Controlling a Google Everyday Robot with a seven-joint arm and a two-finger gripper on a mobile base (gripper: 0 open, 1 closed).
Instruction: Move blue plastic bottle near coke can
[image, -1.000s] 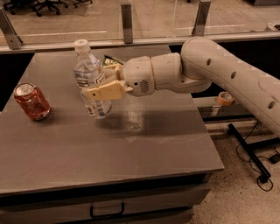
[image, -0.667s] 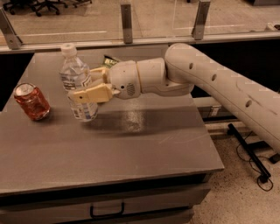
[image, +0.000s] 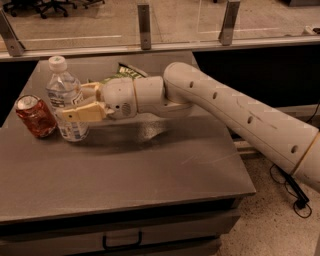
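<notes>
Standing upright, table's (image: 150, 170) left: blue plastic bottle (image: 62, 91), just right of coke can (image: 35, 116). Gripper (image: 73, 102) opening round its middle; placement seemingly reached, release under way.

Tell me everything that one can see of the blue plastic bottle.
The blue plastic bottle is tall and of clear plastic, with a white screw cap and a white label low on its body. It stands nearly upright on the table, close beside the coke can; whether they touch is unclear. The pincer is opening around its middle, one finger across the front.
</notes>
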